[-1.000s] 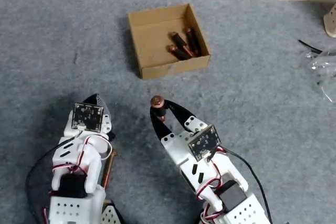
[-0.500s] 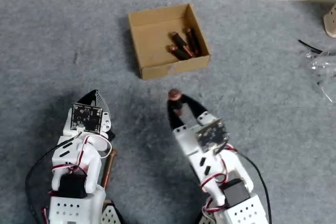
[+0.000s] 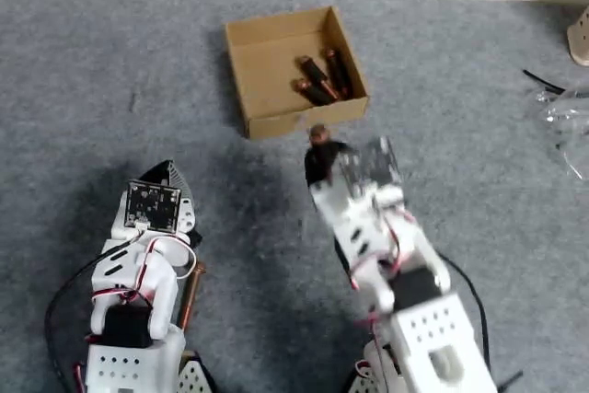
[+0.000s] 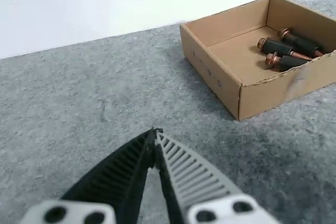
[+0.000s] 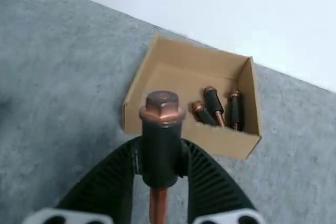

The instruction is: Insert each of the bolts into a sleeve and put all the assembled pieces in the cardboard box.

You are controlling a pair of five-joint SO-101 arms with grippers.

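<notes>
The cardboard box stands at the back middle of the grey carpet, with three sleeved bolts lying in its right part. Just in front of the box's near wall, my right gripper is shut on an assembled piece. In the right wrist view that copper bolt in its black sleeve stands upright between the fingers of the right gripper, with the box beyond it. My left gripper rests shut and empty at the lower left. The left gripper has its tips together, the box far ahead.
A loose copper bolt lies on the carpet beside the left arm. Clear plastic and black cables sit at the right edge, with a white object behind them.
The right arm has carried the sleeved bolt forward and to the right, from mid-table up to the box's near wall. The left arm has not moved.
</notes>
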